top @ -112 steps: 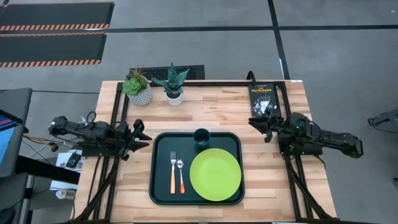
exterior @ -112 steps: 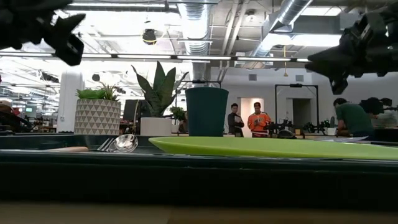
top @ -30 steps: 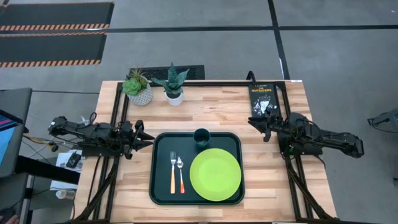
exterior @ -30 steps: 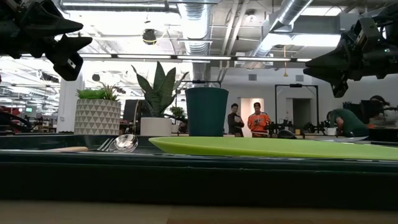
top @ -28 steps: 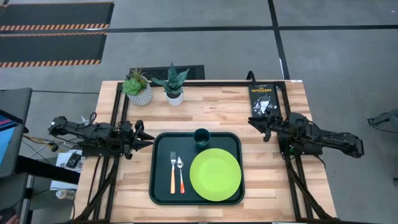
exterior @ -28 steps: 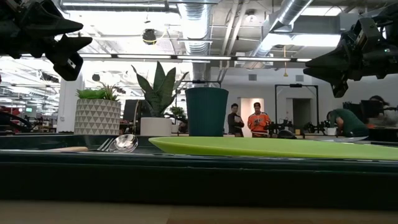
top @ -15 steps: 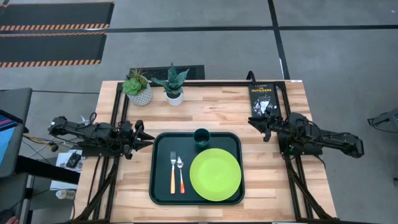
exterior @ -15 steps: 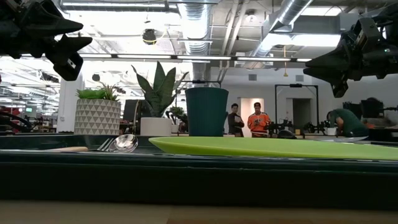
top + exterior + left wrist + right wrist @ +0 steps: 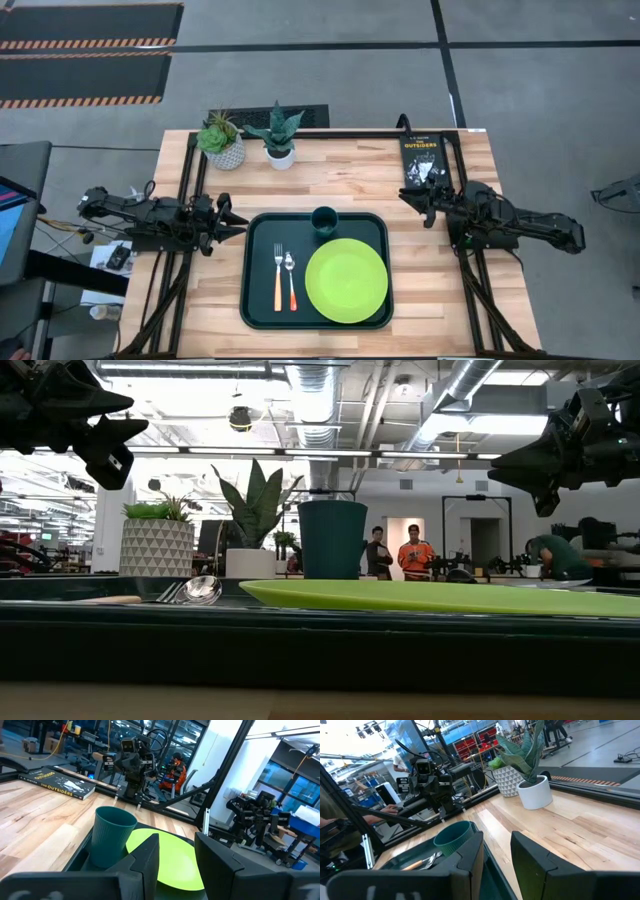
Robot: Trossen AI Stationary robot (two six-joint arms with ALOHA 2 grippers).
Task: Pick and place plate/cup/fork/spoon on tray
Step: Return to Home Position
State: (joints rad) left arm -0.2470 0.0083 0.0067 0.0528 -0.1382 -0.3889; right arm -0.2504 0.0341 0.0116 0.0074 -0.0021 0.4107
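Nothing moves since the frame before: left gripper (image 9: 236, 222) and right gripper (image 9: 407, 199) hang open and empty beside the tray (image 9: 256, 300), between them; plate (image 9: 346, 281), cup (image 9: 323, 219), fork (image 9: 278, 275) and spoon (image 9: 290, 280) lie on it, so just keep both clear

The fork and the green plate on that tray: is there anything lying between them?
Yes. In the high view, the spoon lies on the tray between the fork and the plate, close beside the fork.
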